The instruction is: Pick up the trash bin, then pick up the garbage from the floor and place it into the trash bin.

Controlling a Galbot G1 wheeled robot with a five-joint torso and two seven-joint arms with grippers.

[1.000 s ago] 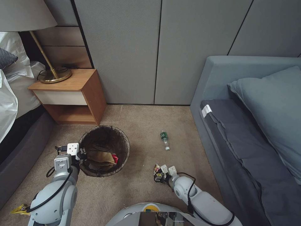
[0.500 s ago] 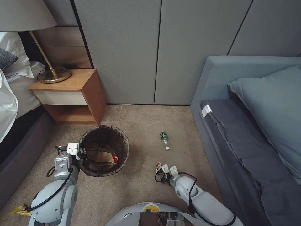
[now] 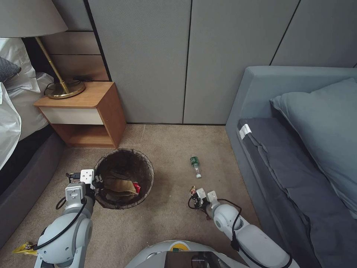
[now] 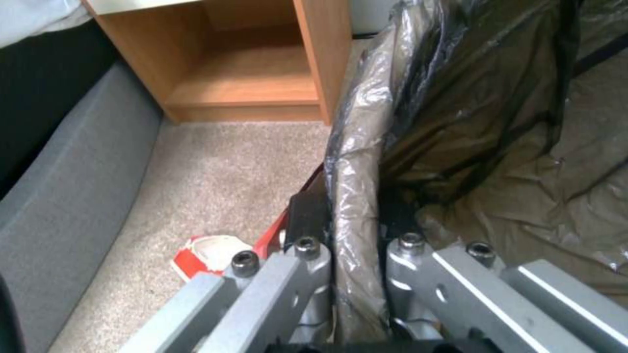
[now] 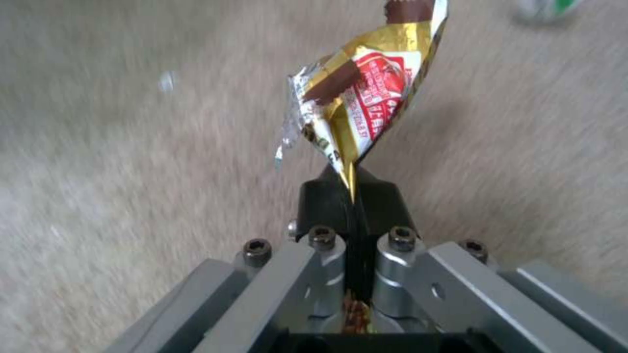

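Note:
The trash bin, lined with a dark bag, stands on the carpet with a crumpled brown paper bag and a red wrapper inside. My left gripper is shut on the bin's near-left rim; in the left wrist view its fingers pinch the bag-covered rim. My right gripper hangs low over the carpet right of the bin, shut on a gold and red snack wrapper. A clear green-labelled bottle lies on the floor beyond it. A red-white wrapper lies on the floor beside the bin.
A wooden nightstand with a brass lamp stands behind the bin, a bed to the left. A grey sofa fills the right side. A yellow wrapper lies by my left arm. Open carpet lies between bin and sofa.
My right gripper has closed on the snack wrapper and risen slightly. The left gripper and the bin have not moved.

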